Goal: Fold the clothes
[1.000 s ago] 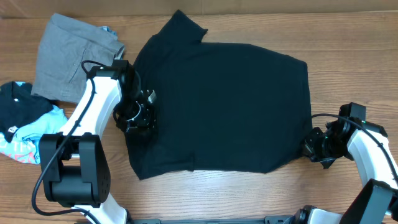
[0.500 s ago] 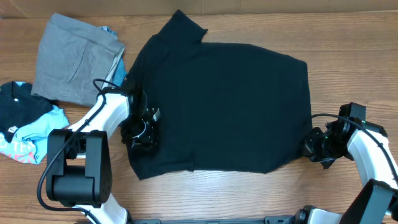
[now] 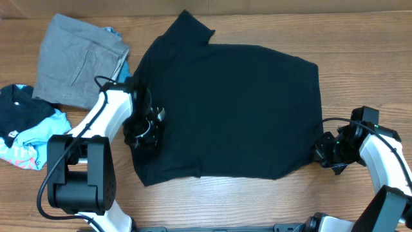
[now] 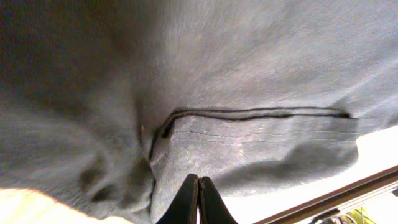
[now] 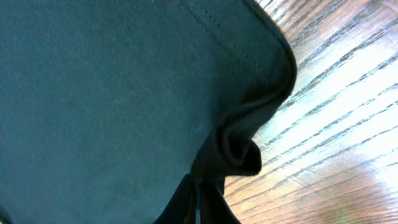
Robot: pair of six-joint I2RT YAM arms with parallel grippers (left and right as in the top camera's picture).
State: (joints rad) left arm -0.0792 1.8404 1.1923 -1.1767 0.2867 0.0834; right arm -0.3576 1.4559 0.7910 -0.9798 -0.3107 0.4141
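The black T-shirt [image 3: 232, 109] lies spread flat on the wooden table [image 3: 367, 58], one sleeve pointing to the far edge. My left gripper [image 3: 145, 129] is at the shirt's left edge. In the left wrist view its fingers [image 4: 198, 186] are shut with the tips over smooth cloth [image 4: 249, 74] below a stitched hem. My right gripper [image 3: 320, 154] is at the shirt's near right corner. In the right wrist view its fingers [image 5: 200, 193] are shut on a puckered fold of the hem [image 5: 112, 93]. The neck tag is not visible.
Folded grey trousers [image 3: 77, 61] lie at the far left. A black and light-blue printed garment [image 3: 26, 125] lies at the left edge. Bare wood shows to the right of the shirt and along the near edge.
My left gripper has moved toward the near edge along the shirt's left side, then slightly back. The right arm and the shirt's outline have not visibly moved.
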